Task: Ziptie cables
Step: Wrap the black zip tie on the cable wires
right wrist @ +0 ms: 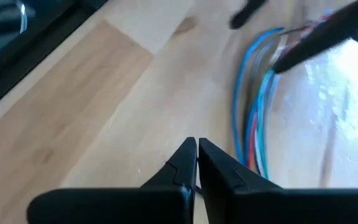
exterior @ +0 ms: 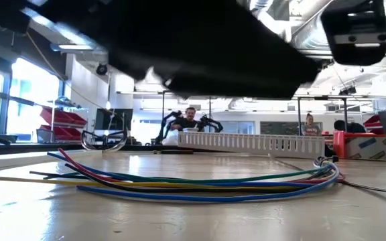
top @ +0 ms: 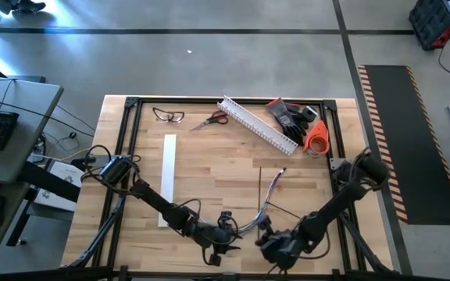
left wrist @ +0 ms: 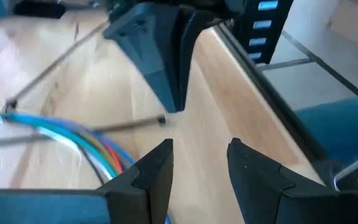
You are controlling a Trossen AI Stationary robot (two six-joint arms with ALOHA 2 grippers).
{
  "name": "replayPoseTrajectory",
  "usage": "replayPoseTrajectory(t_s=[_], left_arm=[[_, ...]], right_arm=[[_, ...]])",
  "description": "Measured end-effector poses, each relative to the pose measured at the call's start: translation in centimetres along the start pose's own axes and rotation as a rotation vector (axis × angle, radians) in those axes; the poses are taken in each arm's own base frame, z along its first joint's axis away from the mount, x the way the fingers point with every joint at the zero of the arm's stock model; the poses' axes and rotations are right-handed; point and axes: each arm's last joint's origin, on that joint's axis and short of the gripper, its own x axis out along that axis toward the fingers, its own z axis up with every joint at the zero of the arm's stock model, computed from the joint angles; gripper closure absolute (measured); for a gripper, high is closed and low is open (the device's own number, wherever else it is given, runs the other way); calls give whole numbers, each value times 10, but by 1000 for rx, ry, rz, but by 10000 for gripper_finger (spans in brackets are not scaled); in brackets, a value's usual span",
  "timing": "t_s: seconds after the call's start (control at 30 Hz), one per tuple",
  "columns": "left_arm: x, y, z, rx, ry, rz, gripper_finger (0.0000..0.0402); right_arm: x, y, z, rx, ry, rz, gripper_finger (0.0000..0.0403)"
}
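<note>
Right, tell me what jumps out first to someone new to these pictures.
The cables stand out first: a bright multicoloured bundle curving across the wooden table near its front edge. Both arms crowd low over them, the left end effector with fingers apart, the right end effector pinched shut just above the wood. Along the far edge lie a white slotted channel, scissors and an orange tape roll.

Both arms reach low over the near edge of the wooden worktop, left tool and right tool close together by the cables. Scissors, glasses, white slotted channel sit along the far side.
</note>
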Motion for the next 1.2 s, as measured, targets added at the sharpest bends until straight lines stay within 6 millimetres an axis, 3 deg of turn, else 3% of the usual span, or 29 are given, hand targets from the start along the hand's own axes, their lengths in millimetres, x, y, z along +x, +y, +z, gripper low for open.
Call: replayPoseTrajectory(t_s=[0.2, 0.33, 0.47, 0.63, 0.73, 0.9, 1.13, 1.2], left_arm=[[7, 2, 14, 66, -39, 5, 271], [8, 6, 16, 66, -39, 13, 271], [9, 8, 15, 59, -27, 19, 271], [9, 8, 14, 45, -21, 19, 271], [9, 8, 14, 45, -15, 20, 271], [9, 9, 14, 37, -15, 18, 271], [10, 12, 15, 31, -18, 8, 271], [10, 12, 15, 31, -18, 6, 271]], right_arm=[[-24, -4, -16, 128, -130, -11, 403], [-23, -8, -22, 78, -100, 61, 396], [-17, -21, -12, 39, -100, 167, 348], [-4, -30, -22, -92, -16, 225, 272], [5, -32, -28, -153, 15, 224, 255], [16, -38, -32, -177, 28, 255, 281], [25, -36, -36, -206, 37, 268, 387], [26, -34, -35, -159, 29, 247, 396]])
